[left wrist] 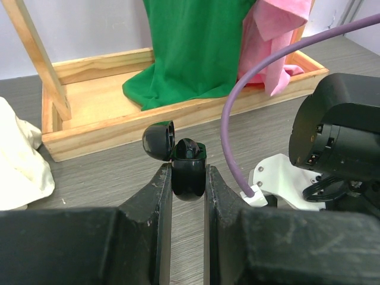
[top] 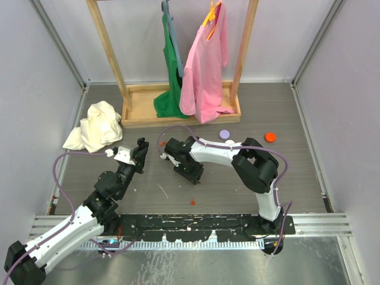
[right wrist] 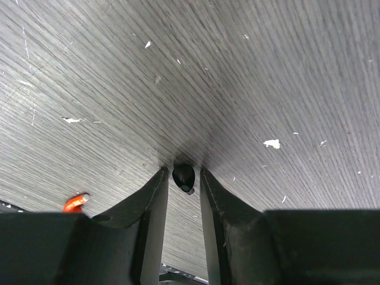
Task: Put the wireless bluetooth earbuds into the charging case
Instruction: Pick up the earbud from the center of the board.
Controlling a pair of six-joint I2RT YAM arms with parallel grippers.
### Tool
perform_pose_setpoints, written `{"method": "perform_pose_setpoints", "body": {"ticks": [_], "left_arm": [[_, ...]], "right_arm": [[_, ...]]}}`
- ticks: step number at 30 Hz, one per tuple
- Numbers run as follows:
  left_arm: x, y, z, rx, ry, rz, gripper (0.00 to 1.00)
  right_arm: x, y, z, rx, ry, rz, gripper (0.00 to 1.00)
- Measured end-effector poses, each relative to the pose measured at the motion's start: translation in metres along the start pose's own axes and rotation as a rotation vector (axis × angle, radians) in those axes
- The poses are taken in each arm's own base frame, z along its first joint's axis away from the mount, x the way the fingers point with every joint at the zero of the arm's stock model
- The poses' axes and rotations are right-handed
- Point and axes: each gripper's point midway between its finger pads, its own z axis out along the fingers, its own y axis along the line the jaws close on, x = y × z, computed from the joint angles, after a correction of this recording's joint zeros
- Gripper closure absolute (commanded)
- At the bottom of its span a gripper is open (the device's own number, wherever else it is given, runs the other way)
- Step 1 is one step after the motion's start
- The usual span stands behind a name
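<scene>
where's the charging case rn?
Left wrist view, centre: the charging case is clamped between the left gripper's fingers, lid flipped open, in front of the wooden rack base.

The surface (top: 332,119) is seen from above its near edge; the far rack (top: 139,122) is shared with the close left wrist view; the right is aimed down.

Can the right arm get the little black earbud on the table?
Probably yes. The earbud sits right between the fingertips of the right gripper, down at the table, and nothing blocks it. It's not pinched yet.
</scene>
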Motion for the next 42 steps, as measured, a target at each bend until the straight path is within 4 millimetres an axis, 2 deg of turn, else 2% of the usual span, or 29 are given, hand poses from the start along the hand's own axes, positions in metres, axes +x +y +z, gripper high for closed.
{"method": "perform_pose_setpoints", "body": {"ticks": [12, 24, 28, 32, 38, 42], "left_arm": [[0.001, -0.004, 0.001, 0.022, 0.004, 0.002, 1.00], [0.004, -0.009, 0.001, 0.050, 0.013, 0.006, 1.00], [-0.003, -0.018, 0.002, 0.099, -0.014, -0.005, 1.00], [-0.009, -0.027, 0.001, 0.151, -0.049, -0.010, 1.00], [-0.015, -0.042, -0.002, 0.242, -0.102, 0.000, 1.00], [-0.027, -0.054, -0.006, 0.313, -0.150, -0.005, 1.00]], "right_arm": [[-0.004, 0.003, 0.000, -0.027, -0.016, -0.016, 0.69], [-0.007, 0.003, -0.001, -0.028, -0.035, -0.016, 0.82], [-0.012, 0.000, -0.007, -0.029, -0.083, -0.007, 0.86], [-0.021, -0.002, -0.032, -0.038, -0.196, 0.012, 0.87], [-0.036, -0.008, -0.086, -0.058, -0.427, 0.069, 0.86], [-0.044, -0.011, -0.122, -0.067, -0.576, 0.104, 0.85]]}}
